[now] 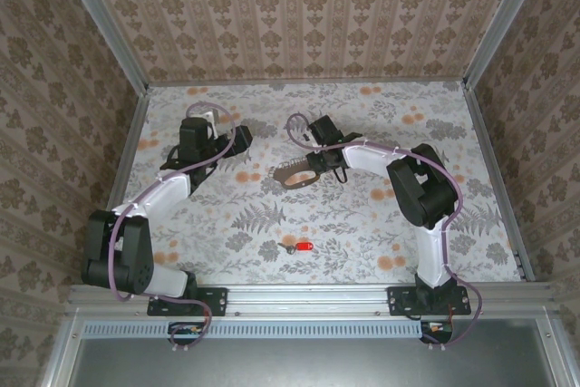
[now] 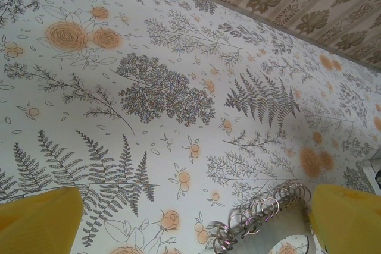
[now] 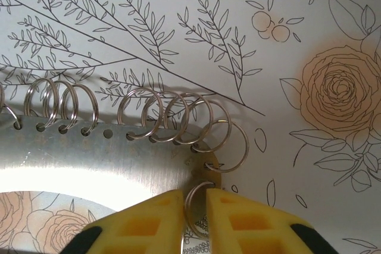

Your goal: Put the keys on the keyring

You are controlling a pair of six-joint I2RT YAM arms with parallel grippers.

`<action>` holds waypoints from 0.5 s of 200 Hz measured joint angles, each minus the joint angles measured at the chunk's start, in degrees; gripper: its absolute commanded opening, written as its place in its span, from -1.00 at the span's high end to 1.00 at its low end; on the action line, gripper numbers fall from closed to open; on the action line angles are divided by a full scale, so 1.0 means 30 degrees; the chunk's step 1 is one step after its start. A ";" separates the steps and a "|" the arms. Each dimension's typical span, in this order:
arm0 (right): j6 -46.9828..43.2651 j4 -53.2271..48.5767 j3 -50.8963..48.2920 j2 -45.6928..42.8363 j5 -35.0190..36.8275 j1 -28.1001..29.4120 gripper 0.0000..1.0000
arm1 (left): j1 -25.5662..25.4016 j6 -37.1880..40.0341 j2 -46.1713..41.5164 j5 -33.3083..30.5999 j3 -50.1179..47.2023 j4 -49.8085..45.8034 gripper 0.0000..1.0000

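Damask-patterned walls [image 1: 308, 15] enclose a table [image 1: 362, 233] covered in a floral and fern print. Left arm [image 1: 159, 192] reaches from its base at the near edge, folds at the elbow and extends toward the far left part of the table. Right arm [image 1: 426, 197] rises from its base on the right and bends left toward the table centre. Left gripper [image 2: 195, 206] hangs above the bare print with its yellow fingers [image 2: 36, 221] set wide apart and nothing between them. Right gripper [image 3: 195, 196] has its yellow fingers [image 3: 250, 221] drawn nearly together, but not yet clamped, around one small split ring at the edge of the keyring [image 1: 292, 175]. In the top view the keyring lies flat at mid-table, between the two grippers and touching the right one. It is an oval loop of dull grey metal with a hollow middle, and a row of holes along one edge carries thin split rings [image 3: 178, 117] that stand upright and overlap. In the left wrist view the same rings appear at the lower right, near the right-hand finger. Key [image 1: 303, 247], with a red head and short silver blade, lies on the table nearer the arm bases, well apart from the keyring and from both grippers.
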 measured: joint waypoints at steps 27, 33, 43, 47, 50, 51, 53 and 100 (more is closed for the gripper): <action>0.0007 -0.0007 0.0000 0.0109 0.0066 0.0000 0.68 | 0.0000 0.0000 0.0000 0.0124 0.0000 0.0007 -1.00; 0.0007 -0.0007 0.0000 0.0124 0.0095 0.0000 0.64 | 0.0000 0.0000 0.0000 0.0138 0.0000 0.0007 -1.00; 0.0000 -0.0007 0.0000 0.0160 0.0124 0.0000 0.51 | 0.0000 0.0000 0.0000 0.0175 0.0000 0.0007 -1.00; -0.0015 -0.0007 0.0000 0.0160 0.0131 0.0000 0.46 | 0.0000 0.0000 0.0000 0.0175 0.0000 0.0015 -1.00; 0.0036 -0.0007 0.0000 0.0168 0.0153 0.0000 0.42 | 0.0000 0.0000 0.0000 0.0182 0.0000 0.0015 -1.00; 0.0036 -0.0007 0.0000 0.0168 0.0153 0.0000 0.42 | 0.0000 0.0000 0.0000 0.0182 0.0000 0.0015 -1.00; -0.0087 -0.0007 0.0000 0.0175 0.0175 0.0000 0.39 | 0.0000 0.0000 0.0000 0.0182 0.0000 0.0015 -1.00; -0.0211 -0.0007 -0.0007 0.0189 0.0328 -0.0022 0.32 | 0.0102 0.0007 0.0000 0.0328 0.0000 0.0226 -1.00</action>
